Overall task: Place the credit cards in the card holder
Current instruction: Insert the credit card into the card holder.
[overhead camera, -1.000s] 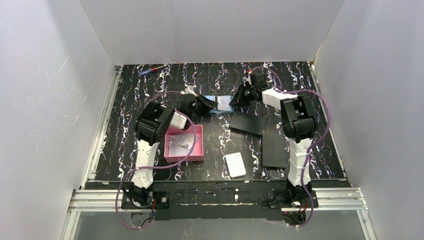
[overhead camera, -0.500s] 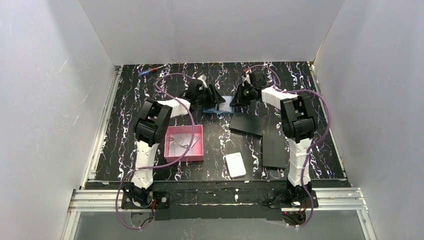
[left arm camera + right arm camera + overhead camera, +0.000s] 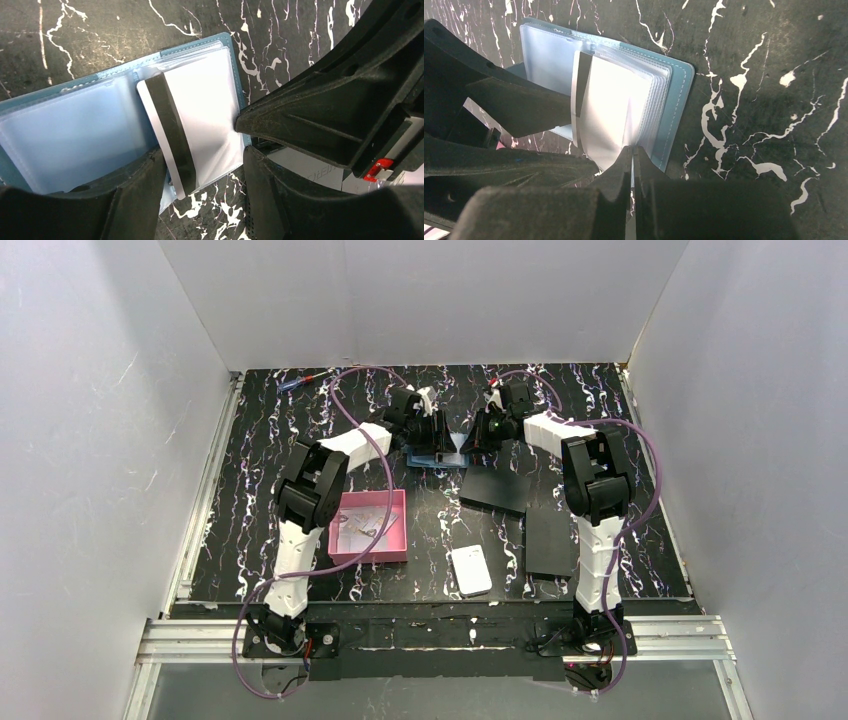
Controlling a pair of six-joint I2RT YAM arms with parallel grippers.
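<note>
Left tool (image 3: 197, 161) stands spread, its two fingers either side of the near end of a credit card (image 3: 168, 131) and gripping nothing. Under it the card holder (image 3: 65, 130) lies open on the bench (image 3: 75, 30), clear sleeves facing up. The card rests on the right-hand page with its dark stripe toward the spine. It sits askew, and its near end pokes past the holder's edge. It looks only part-way into a sleeve, though the glare makes that hard to confirm. Further right, the right tool (image 3: 631, 156) is pressed together on the outer edge of the card holder, apparently pinching a clear sleeve to keep the pocket open.

The skew is the main risk. A push on the card as it lies could jam a corner against the sleeve seam and buckle the plastic. The pinch covers very little sleeve, so a slip would let the pages flop over the card. Nothing else pins the holder, so it may skate. The tools are crowded close together and could knock into each other.
</note>
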